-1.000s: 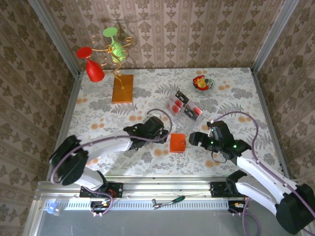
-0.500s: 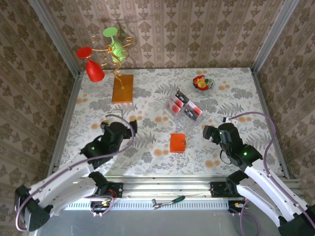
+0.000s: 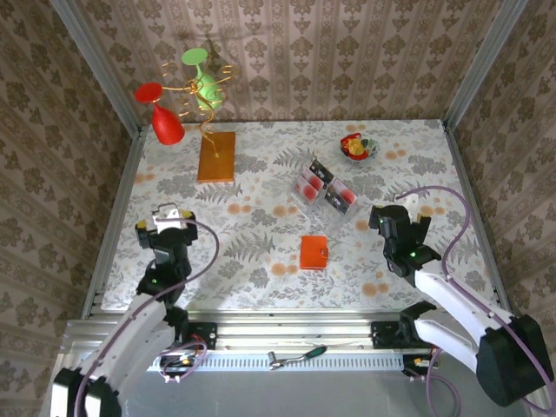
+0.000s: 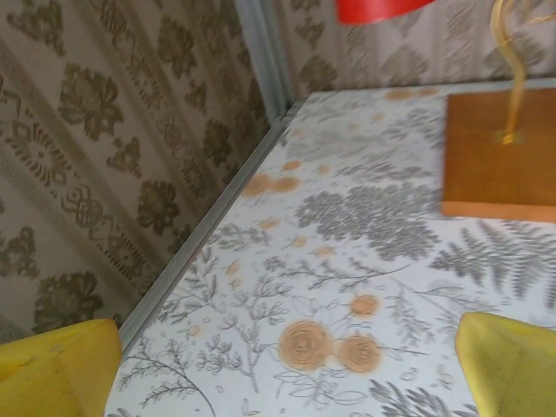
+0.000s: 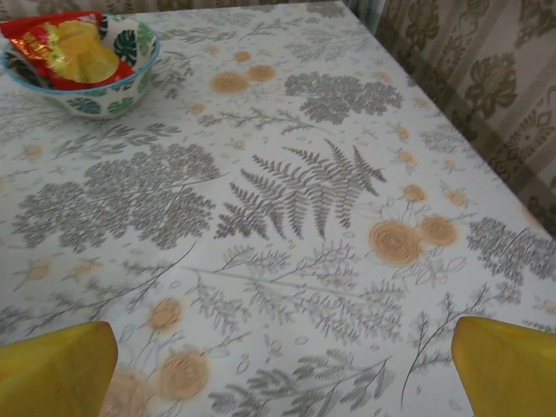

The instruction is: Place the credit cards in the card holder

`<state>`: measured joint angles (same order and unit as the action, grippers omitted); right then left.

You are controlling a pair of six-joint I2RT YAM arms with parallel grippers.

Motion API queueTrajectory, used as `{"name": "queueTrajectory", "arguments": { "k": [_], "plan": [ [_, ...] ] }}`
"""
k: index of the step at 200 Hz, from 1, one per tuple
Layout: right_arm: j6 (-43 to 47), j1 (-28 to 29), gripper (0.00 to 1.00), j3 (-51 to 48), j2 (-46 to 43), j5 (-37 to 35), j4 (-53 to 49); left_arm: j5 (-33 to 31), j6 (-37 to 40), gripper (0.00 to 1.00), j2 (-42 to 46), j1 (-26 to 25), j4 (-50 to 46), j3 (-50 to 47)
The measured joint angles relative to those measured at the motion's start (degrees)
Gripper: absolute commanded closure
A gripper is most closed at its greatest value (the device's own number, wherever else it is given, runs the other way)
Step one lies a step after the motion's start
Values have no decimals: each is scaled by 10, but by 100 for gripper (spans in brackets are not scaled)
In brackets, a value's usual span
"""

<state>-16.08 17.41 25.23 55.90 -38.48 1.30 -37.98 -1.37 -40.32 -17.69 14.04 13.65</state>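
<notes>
Honestly, nothing here is readable. The credit cards (image 3: 323, 189) are the best bet for lettering, but from the top camera they're way too small: just red-and-white faces with black bands, no digits or names I can make out. The card holder (image 3: 314, 252) looks like plain orange, with no logo I can pick out at this size. The right wrist camera gets pretty close to the wrappers (image 5: 74, 48) in the bowl (image 5: 95, 100), and they're red and yellow with some print, but it's too soft to turn into letters. The surface (image 3: 261, 174) only has a floral pattern, no words.
</notes>
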Motion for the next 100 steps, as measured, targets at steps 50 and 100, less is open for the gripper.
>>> {"name": "queueTrajectory", "arguments": {
  "k": [50,100],
  "plan": [
    [63,-53,0,-53,57,21,134,80,59,0,-216,31,193,-13],
    [97,-82,0,-78,108,82,281,141,93,0,-326,41,318,-12]
  ]
}}
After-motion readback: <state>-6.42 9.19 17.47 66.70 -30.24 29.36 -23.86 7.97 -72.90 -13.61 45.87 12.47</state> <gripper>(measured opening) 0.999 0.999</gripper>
